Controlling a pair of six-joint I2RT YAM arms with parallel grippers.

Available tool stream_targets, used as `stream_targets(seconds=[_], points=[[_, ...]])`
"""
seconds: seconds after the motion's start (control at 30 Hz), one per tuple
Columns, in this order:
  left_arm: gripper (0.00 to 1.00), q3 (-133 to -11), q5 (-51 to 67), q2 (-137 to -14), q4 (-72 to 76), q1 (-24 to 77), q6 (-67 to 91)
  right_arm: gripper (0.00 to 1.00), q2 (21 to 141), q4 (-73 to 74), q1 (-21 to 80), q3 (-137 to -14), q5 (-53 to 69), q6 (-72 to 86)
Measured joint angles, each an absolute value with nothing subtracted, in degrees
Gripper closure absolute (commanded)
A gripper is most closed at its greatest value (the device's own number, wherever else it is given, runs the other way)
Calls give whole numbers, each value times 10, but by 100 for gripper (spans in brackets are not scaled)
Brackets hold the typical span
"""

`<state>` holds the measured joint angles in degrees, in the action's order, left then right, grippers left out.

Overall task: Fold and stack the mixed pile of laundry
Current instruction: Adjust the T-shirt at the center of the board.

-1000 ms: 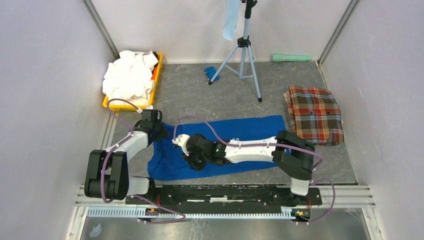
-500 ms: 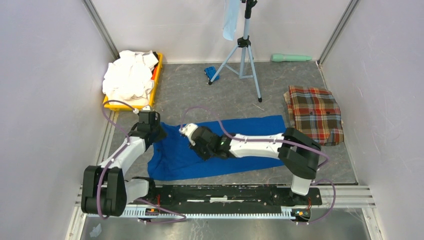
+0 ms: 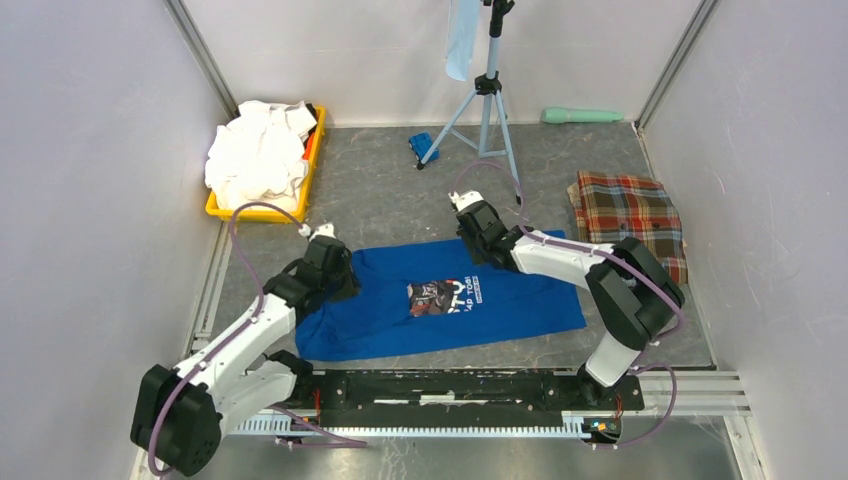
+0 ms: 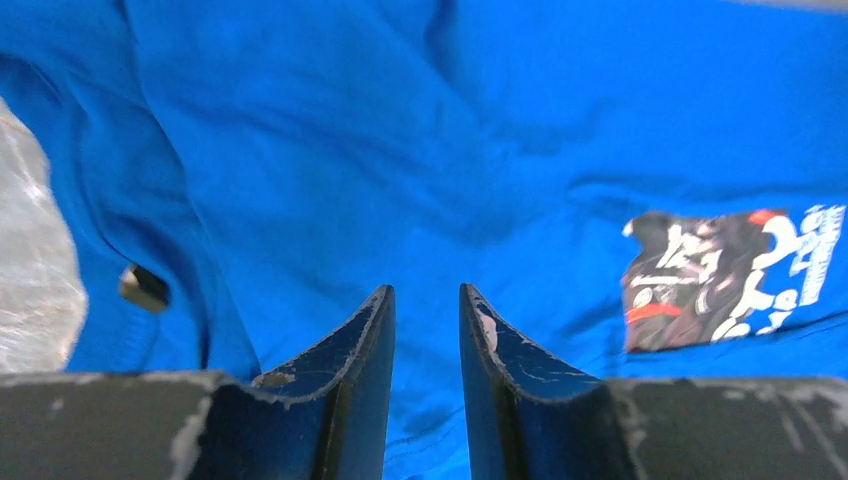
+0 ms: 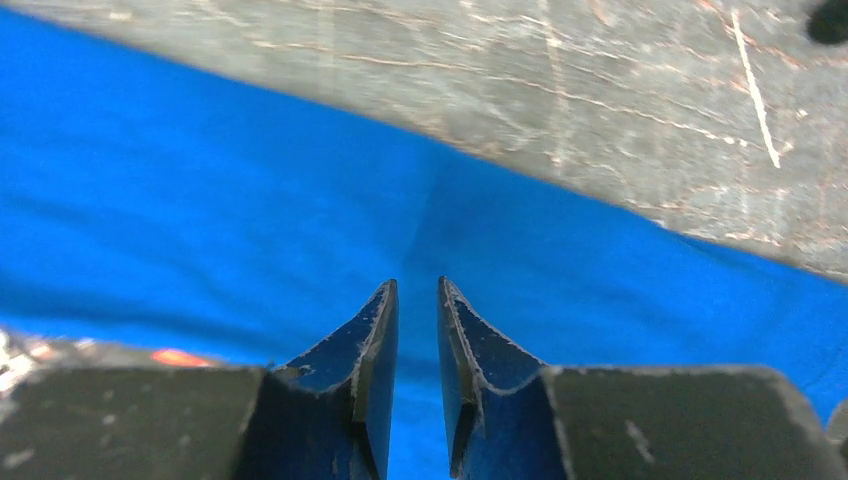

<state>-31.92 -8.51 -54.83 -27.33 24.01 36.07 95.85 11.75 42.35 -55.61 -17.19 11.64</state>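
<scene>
The royal-blue T-shirt [image 3: 520,290] lies spread flat, its chest graphic [image 3: 445,296] facing up; it also fills the left wrist view [image 4: 330,150] and the right wrist view [image 5: 200,200]. My left gripper [image 3: 340,280] [image 4: 425,290] hovers over the shirt's left end, jaws nearly shut with a narrow gap, holding nothing. My right gripper [image 3: 480,245] [image 5: 415,282] is at the shirt's far edge, jaws likewise nearly shut and empty. White shirts [image 3: 258,155] are heaped in a yellow tray [image 3: 245,212]. The folded plaid cloth [image 3: 628,228] lies at the right.
A tripod [image 3: 487,110] stands at the back with a pale-blue cloth [image 3: 462,40] hanging from it. A small bright-blue object [image 3: 422,146] lies by a tripod foot. A green cylinder [image 3: 582,115] lies at the back wall.
My right gripper has swept from the shirt's left middle to its far edge, uncovering the graphic. My left gripper has risen a little over the shirt's left end.
</scene>
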Motion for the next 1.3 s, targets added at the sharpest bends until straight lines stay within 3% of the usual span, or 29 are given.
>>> stream_targets(seconds=[0.23, 0.53, 0.93, 1.3], points=[[67, -253, -67, -602, -257, 284, 404, 75, 1001, 110, 377, -548, -216, 119], [69, -306, -54, -738, -145, 284, 412, 76, 973, 42, 380, -488, -213, 145], [73, -602, -29, -1024, -166, 234, 342, 76, 881, -16, 381, -378, -94, 196], [74, -924, -11, -1237, -288, 175, 242, 74, 918, -79, 470, -389, 54, 322]])
